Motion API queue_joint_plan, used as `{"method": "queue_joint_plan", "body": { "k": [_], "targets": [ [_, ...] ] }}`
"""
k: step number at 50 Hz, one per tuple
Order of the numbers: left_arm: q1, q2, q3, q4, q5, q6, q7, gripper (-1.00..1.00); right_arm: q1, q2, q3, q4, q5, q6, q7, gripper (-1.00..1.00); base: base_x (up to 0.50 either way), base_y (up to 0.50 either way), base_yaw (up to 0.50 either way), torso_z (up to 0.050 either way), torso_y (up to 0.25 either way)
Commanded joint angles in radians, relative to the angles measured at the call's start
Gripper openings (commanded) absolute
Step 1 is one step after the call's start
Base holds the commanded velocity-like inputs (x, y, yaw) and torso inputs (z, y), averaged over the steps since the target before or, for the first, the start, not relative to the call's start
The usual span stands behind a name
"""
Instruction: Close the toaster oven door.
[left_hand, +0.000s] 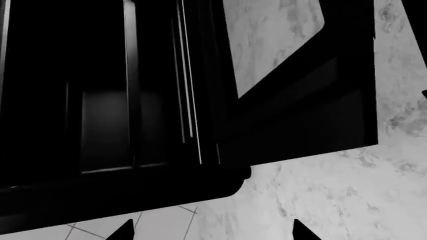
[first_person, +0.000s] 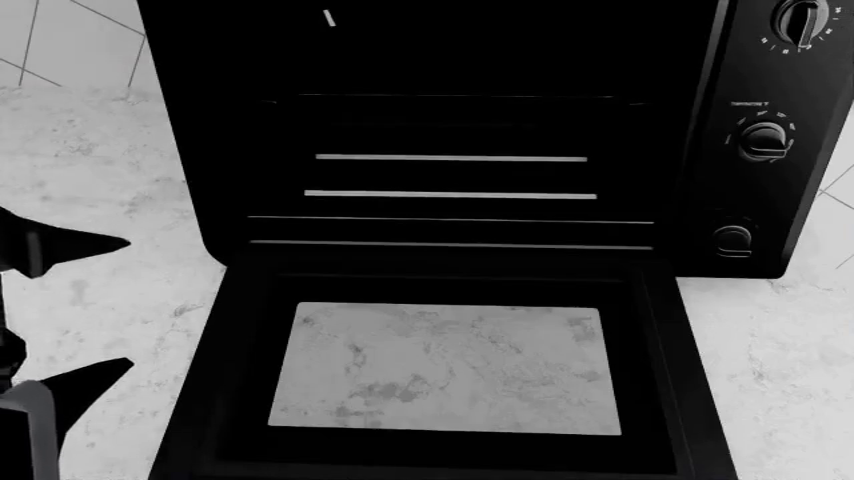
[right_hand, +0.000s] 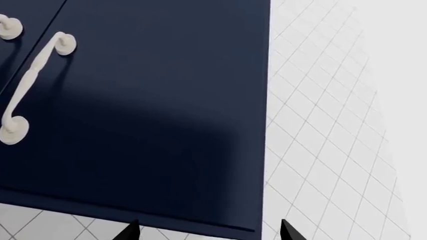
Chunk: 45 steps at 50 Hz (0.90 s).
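Note:
The toaster oven is a glossy black box with wire racks inside and round knobs on its right panel. The toaster oven door is open and lies flat towards me, with the marble counter showing through its glass. Its bar handle is out of view. My left gripper is open and empty, just left of the door's left edge. In the left wrist view the left gripper hovers over the counter beside the oven's side and the lowered door. My right gripper is open and empty, away from the oven.
The oven stands on a white marble counter against a tiled wall. The right wrist view faces a dark blue cabinet front with a cream handle and a white tiled wall.

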<state>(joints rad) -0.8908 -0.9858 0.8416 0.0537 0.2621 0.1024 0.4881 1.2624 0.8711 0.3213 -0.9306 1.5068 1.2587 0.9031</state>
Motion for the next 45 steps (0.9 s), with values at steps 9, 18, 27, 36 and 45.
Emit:
{"method": "queue_joint_plan", "body": {
  "k": [9,18,27,36,45],
  "targets": [
    [0.025,0.005,0.034,-0.017,0.03,0.047,-0.006,1.0,0.0,0.01,-0.007,0.004,0.0,-0.016,0.003,1.0,0.0,0.0,0.0,0.0,0.0],
    [0.044,0.015,0.049,-0.059,0.045,0.093,-0.038,1.0,0.001,0.016,-0.013,0.003,0.009,-0.021,0.014,1.0,0.0,0.0,0.0,0.0,0.0],
    [0.039,0.041,0.073,-0.142,0.071,0.172,-0.065,1.0,0.0,0.025,-0.014,0.003,0.012,-0.027,0.018,1.0,0.0,0.0,0.0,0.0,0.0],
    [0.037,0.045,0.087,-0.157,0.091,0.203,-0.068,1.0,-0.005,0.034,-0.011,0.002,0.021,-0.034,0.023,1.0,0.0,0.0,0.0,0.0,0.0],
    [0.041,0.044,0.096,-0.147,0.093,0.221,-0.062,1.0,-0.007,0.04,-0.012,0.0,0.03,-0.04,0.032,1.0,0.0,0.0,0.0,0.0,0.0]
  ]
}}
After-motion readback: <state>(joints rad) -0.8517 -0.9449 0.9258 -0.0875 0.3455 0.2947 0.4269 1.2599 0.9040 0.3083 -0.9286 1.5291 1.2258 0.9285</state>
